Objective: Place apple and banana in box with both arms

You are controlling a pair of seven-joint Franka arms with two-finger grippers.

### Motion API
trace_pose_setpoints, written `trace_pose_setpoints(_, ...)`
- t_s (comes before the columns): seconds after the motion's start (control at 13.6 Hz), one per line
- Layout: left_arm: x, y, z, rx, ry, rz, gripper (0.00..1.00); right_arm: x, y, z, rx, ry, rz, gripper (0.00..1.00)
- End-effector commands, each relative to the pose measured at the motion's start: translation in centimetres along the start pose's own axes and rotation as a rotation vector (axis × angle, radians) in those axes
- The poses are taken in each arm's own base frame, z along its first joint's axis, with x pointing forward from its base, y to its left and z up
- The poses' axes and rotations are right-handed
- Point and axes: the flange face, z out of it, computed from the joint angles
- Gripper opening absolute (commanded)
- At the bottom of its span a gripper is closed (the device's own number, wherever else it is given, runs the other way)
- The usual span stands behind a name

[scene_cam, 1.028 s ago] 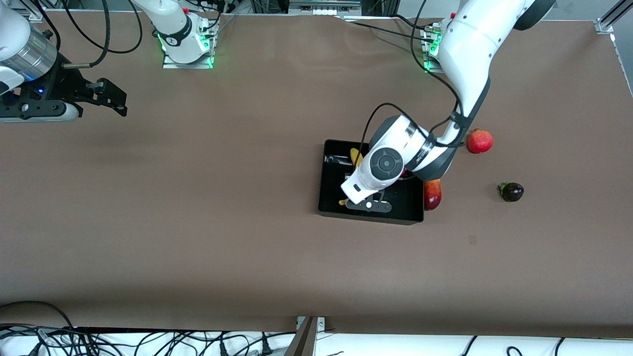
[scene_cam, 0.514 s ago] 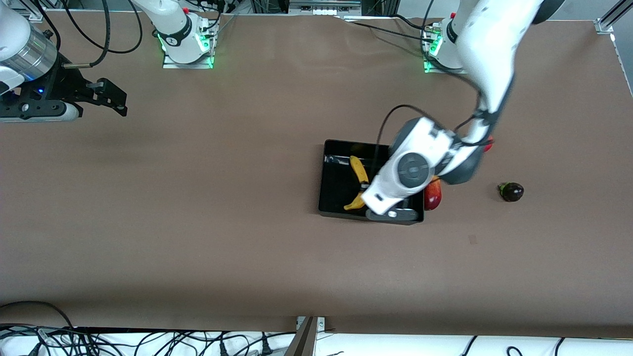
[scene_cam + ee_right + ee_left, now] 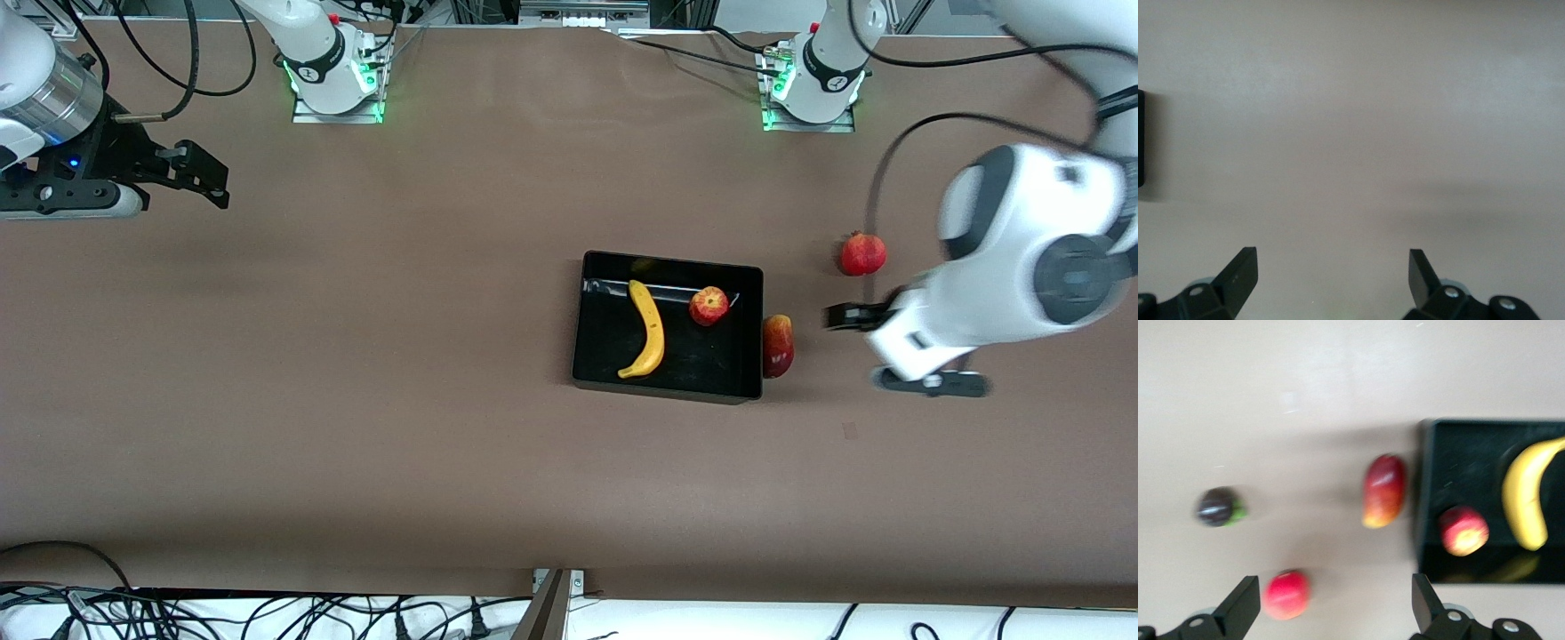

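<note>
We see the banana (image 3: pixel 646 331) and apple (image 3: pixel 709 305) lying in the box (image 3: pixel 667 388). Both the left gripper (image 3: pixel 1335 603) and right gripper (image 3: pixel 1331 277) hang wide-jawed, empty; a careless low sweep could knock the mango (image 3: pixel 778 346).

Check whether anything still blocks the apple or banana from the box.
Nothing does: the apple and the banana already lie inside the box. Both the left gripper and the right gripper are open and empty.

No readable text, label, brand, number or sign anywhere. Small dark marks on the collars of the arm bases (image 3: pixel 322 64), possibly logos, too small to make out.
</note>
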Motion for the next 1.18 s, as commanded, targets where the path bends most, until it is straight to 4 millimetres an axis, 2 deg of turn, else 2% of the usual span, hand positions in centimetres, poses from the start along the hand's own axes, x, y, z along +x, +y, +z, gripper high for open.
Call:
trace_pose_setpoints(0.0, -2.9, -1.8, -4.7, 0.068, 0.015, 0.032, 1.00, -0.1, -0.2, -0.5, -0.010, 0.002, -0.005, 1.00)
trace_pose_setpoints(0.07, -4.7, -3.4, -5.3, 0.072, 0.014, -0.001, 1.00, -0.1, -0.2, -0.5, -0.010, 0.002, -0.005, 1.00)
trace_pose_setpoints(0.22, -8.3, -3.7, -6.2, 0.029, 0.051, 0.018, 1.00, -0.1, -0.2, -0.6, -0.010, 0.005, -0.005, 1.00)
trace_pose_setpoints(0.37, -10.6, -5.1, -6.1, -0.031, 0.122, -0.024, 1.00, 0.0, -0.3, -0.6, -0.006, 0.009, -0.005, 1.00)
trace_pose_setpoints(0.44, -11.8, -5.6, -7.6, -0.022, 0.204, -0.040, 1.00, -0.1, -0.2, -0.6, -0.007, 0.003, -0.005, 1.00)
trace_pose_setpoints(0.51, -12.7, -5.8, -8.2, -0.021, 0.246, -0.045, 1.00, -0.2, -0.3, -0.7, -0.005, 0.006, -0.005, 1.00)
trace_pose_setpoints(0.66, -12.2, -5.6, -7.0, -0.032, 0.218, -0.022, 1.00, 0.2, -0.2, -0.5, -0.003, 0.018, -0.002, 1.00)
trace_pose_setpoints(0.88, -11.9, -5.2, -7.0, -0.012, 0.205, -0.013, 1.00, 0.3, -0.3, -0.7, -0.002, 0.029, -0.003, 1.00)
trace_pose_setpoints(1.1, -11.4, -5.8, -7.0, 0.037, 0.195, -0.009, 1.00, 0.1, -0.3, -0.7, -0.001, 0.021, -0.003, 1.00)
